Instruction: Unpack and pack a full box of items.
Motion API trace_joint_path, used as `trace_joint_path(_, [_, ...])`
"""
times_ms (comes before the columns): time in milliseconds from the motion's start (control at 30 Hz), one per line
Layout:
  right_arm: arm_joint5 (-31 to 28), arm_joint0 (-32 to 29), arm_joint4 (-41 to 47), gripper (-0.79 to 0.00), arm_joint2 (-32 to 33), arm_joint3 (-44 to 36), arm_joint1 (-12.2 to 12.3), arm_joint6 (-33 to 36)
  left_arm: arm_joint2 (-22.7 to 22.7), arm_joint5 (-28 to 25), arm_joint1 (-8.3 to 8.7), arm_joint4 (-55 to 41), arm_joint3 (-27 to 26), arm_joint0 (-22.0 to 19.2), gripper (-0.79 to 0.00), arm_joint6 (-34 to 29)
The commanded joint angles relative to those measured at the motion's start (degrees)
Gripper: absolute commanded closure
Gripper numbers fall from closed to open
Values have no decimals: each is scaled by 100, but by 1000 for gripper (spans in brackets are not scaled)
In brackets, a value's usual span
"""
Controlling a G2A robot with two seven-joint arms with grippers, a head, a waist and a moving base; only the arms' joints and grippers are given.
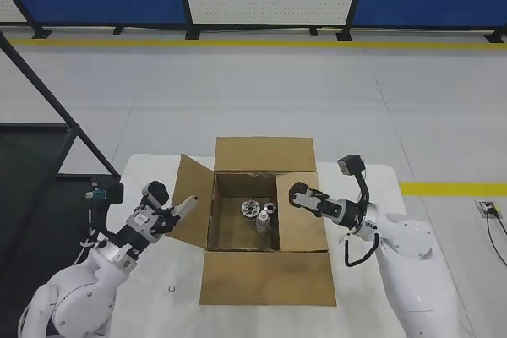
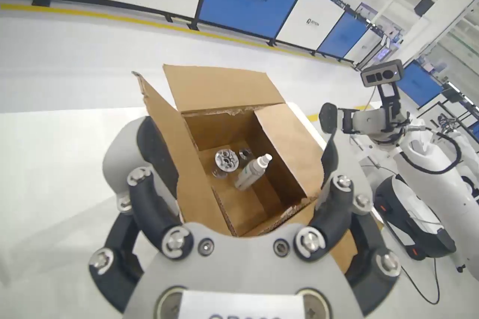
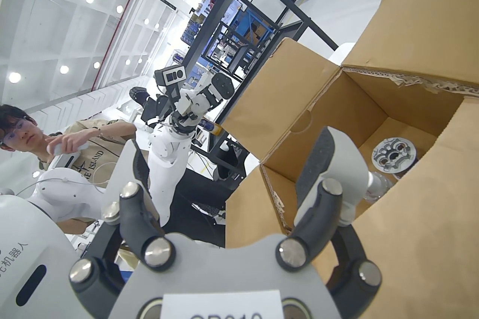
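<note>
both hands hang released, my left hand point(image 1: 174, 201) just outside the left flap of the box point(image 1: 266, 155), my right hand point(image 1: 297, 196) over its right flap, while the bottle point(image 1: 262, 221) and metal disc point(image 1: 250, 207) sit low inside with open room around them.

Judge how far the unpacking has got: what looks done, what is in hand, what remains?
Done: the cardboard box stands opened, its contents exposed. In hand: nothing; the left end effector and right end effector are open and empty at opposite sides of it. Remaining: the white-capped bottle, round metal part and small metal ring lie on the box floor, so lifting out and repacking are both to come.
</note>
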Motion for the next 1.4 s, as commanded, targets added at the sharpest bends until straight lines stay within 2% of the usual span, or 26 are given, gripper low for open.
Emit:
trace_joint_path(0, [0, -1, 0, -785, 0, -1, 0, -1, 0, 0, 0, 0, 0, 0, -785, 11])
trace_joint_path(200, [9, -72, -2, -785, -45, -76, 1, -204, 63, 154, -7, -308, -4, 20, -785, -20])
trace_joint_path(300, [-199, -91, 243, -785, -117, -242, 15, -256, 335, 296, -15, -749, -56, -211, -785, -356])
trace_joint_path(433, [-502, -172, 452, -785, -29, -476, 83, -152, 790, 602, -18, -1392, 93, -764, -785, -1261])
trace_joint_path(600, [-784, -502, 531, -785, 349, -748, 220, -45, 1411, 1195, -75, -2273, 756, -1639, -785, -1946])
trace_joint_path(733, [-871, -869, 596, -785, 723, -1008, 331, -83, 2056, 1618, -153, -2590, 1333, -2269, -785, -2319])
trace_joint_path(867, [-965, -1228, 738, -785, 992, -1312, 420, -134, 2651, 1818, -240, -2573, 1879, -2739, -785, -2404])
trace_joint_path(1167, [-1033, -1594, 840, -785, 1171, -1562, 563, -297, 3581, 2201, -482, -2886, 3332, -3485, -785, -2315])
trace_joint_path(1367, [-1042, -1593, 877, -785, 1126, -1547, 640, -375, 3942, 2092, -615, -3035, 3987, -3724, -785, -2191])
